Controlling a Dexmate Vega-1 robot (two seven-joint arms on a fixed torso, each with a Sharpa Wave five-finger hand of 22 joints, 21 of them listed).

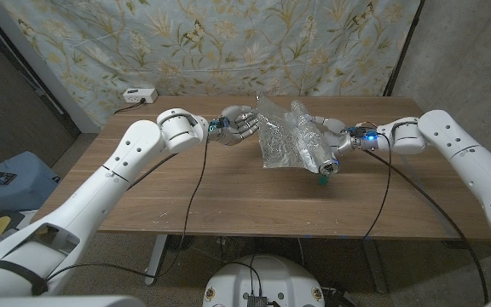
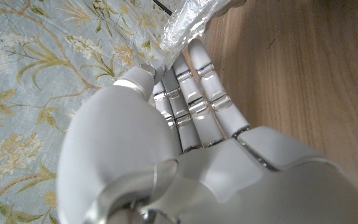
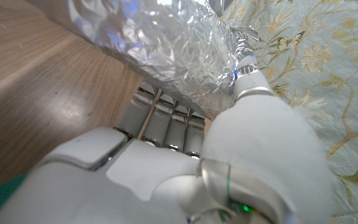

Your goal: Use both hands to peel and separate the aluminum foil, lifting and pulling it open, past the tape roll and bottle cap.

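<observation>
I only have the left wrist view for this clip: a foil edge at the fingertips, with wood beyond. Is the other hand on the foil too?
Observer: Yes. The right hand grips the foil, thumb on top and fingers beneath.
Operator: Where does the foil sit overall?
Observer: It is a crinkled sheet held up above the middle of the table, between the left hand and the right hand.
Operator: Is anything else near it?
Observer: A small green thing lies on the wood beside the right hand. It is too small to identify.
</observation>
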